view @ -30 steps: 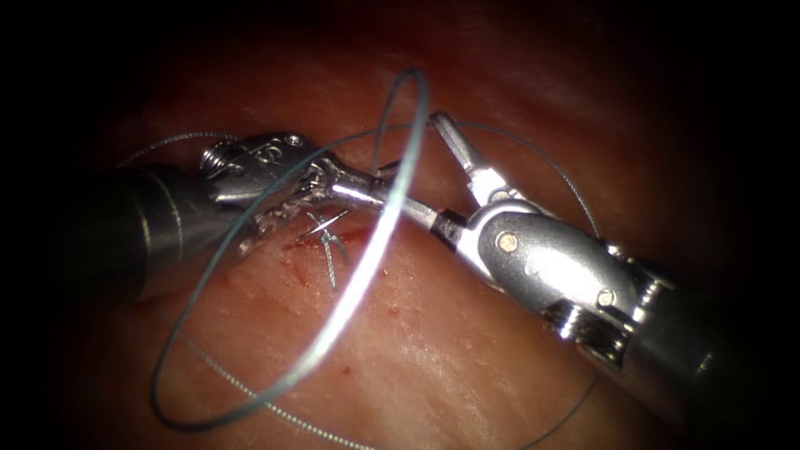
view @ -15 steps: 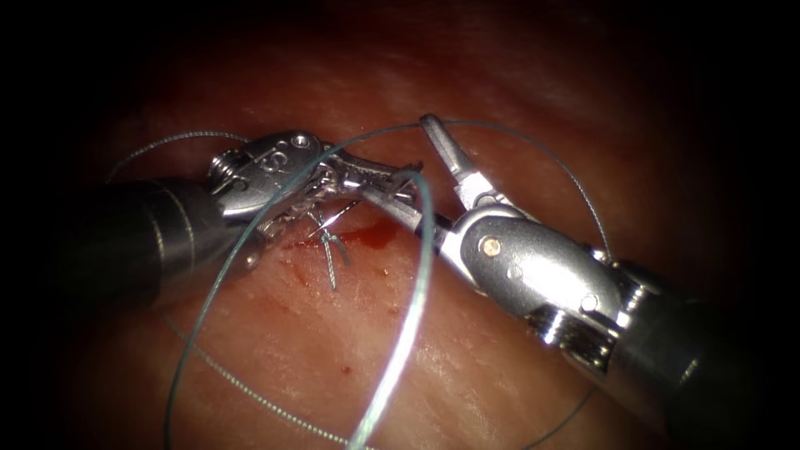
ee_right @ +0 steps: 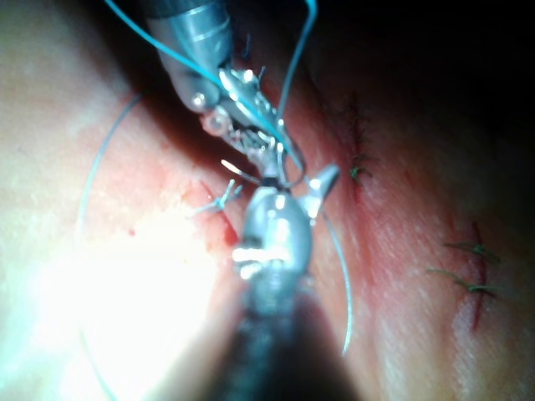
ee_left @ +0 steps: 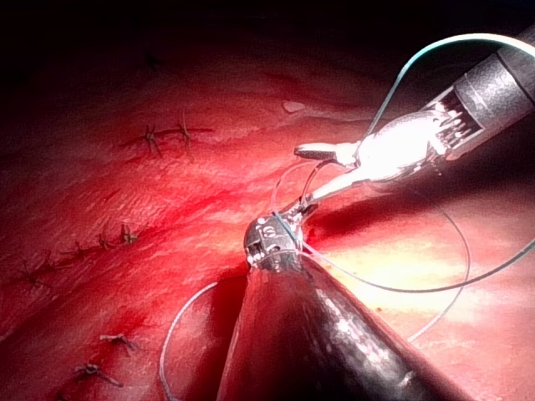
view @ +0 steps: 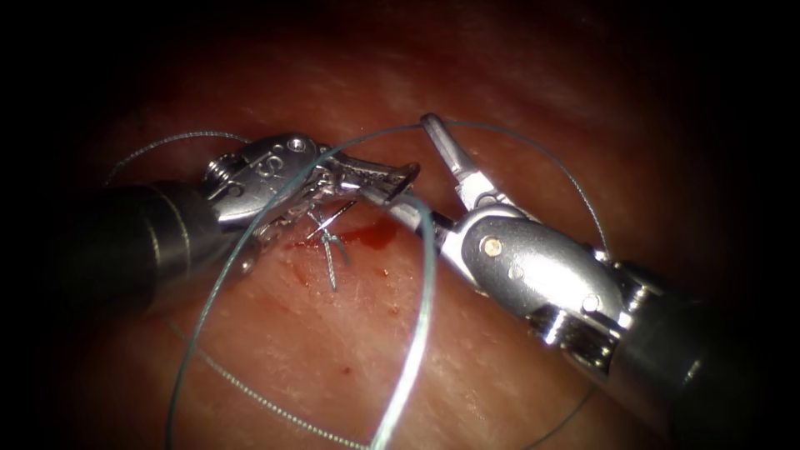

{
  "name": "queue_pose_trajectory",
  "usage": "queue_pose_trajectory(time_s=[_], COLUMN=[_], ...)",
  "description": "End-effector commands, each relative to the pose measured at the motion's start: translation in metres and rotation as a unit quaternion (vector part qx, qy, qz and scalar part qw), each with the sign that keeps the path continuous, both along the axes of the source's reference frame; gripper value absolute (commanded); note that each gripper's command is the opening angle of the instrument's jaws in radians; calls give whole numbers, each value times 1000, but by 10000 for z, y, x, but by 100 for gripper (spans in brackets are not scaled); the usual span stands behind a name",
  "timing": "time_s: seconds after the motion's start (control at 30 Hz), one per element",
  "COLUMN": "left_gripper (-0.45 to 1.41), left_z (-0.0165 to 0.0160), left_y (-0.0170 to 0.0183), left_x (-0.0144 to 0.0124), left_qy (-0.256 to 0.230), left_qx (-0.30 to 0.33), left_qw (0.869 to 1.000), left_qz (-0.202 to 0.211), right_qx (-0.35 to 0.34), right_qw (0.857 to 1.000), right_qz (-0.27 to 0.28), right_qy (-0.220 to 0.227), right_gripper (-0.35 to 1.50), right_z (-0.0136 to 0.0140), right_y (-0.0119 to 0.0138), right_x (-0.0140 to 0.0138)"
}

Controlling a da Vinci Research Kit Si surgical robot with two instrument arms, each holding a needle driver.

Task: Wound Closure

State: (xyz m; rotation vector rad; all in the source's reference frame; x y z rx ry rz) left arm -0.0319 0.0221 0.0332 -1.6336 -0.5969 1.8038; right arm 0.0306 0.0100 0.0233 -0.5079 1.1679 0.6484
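Observation:
On the tissue (view: 467, 350) a tied knot with short cut ends (view: 331, 243) sits on the cut, and a small pool of red fluid (view: 377, 239) lies just to its right. My left tool (view: 407, 173) reaches in from the left, jaws shut on the curved needle at their tip. From there the thread drops in a wide loop that also crosses the left tool's wrist. My right tool (view: 406, 162) has its jaws spread wide, one above and one below the left tool's tip, and holds nothing. The wrist views show the same meeting of the left tool (ee_left: 291, 213) and right tool (ee_right: 297, 180).
Thin thread (view: 250, 392) trails over the tissue around both tools. Older finished stitches lie away from this site: (ee_left: 167, 138), (ee_left: 100, 245), (ee_right: 468, 280).
The tall thread loop above the tools has dropped down beside the right tool's lower jaw. The left tool's tip has slid right, between the right tool's jaws. Red fluid has appeared by the knot.

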Motion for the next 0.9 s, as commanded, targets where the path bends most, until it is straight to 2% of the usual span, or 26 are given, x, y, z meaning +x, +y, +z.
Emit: queue_pose_trajectory(time_s=[0.03, 0.17, 0.2, 0.23, 0.27, 0.47, 0.5, 0.53, 0.57, 0.6, 0.63, 0.7, 0.77, 0.9], left_gripper=[-45, -45, -45, -45, -45, -45, -40, -6, 14, 64, 86, 116, 125, 125], left_z=[6, 6, 6, 6, 6, 7, 6, 6, 6, 5, 5, 3, 0, -5], left_y=[3, 3, 3, 3, 3, 2, 3, 4, 4, 6, 7, 10, 11, 4], left_x=[-5, -5, -5, -5, -5, -5, -5, -5, -5, -4, -4, -1, 6, 21], left_qy=[-1, 0, 0, 0, 0, -1, 4, 10, 17, 25, 28, 35, 40, 46], left_qx=[-1, -1, -1, -1, -1, -2, -2, -1, -1, -5, -5, -2, -1, 0], left_qw=[1000, 1000, 1000, 1000, 1000, 1000, 1000, 1000, 1000, 999, 999, 999, 999, 998], left_qz=[1, 1, 1, 1, 1, -1, -5, -10, -16, -22, -25, -31, -34, -36], right_qx=[-2, -2, -3, -4, -5, -9, -11, -11, -13, -12, -13, -14, -21, -45], right_qw=[1000, 1000, 1000, 1000, 1000, 1000, 1000, 999, 999, 999, 999, 999, 998, 994], right_qz=[-1, -1, -3, -9, -11, -23, -25, -27, -30, -32, -36, -43, -56, -97], right_qy=[1, 1, 3, 7, 8, 14, 14, 15, 14, 15, 18, 14, 16, 28], right_gripper=[44, 24, 10, -25, -35, -35, -35, -35, -35, -35, -35, -35, -35, -35], right_z=[4, 3, 3, 3, 2, 0, 0, 1, 1, 2, 3, 3, 6, 22], right_y=[5, 5, 5, 4, 4, 4, 4, 5, 6, 9, 10, 13, 20, 32], right_x=[6, 4, 4, 3, 2, -4, -5, -7, -11, -17, -22, -35, -48, -52])
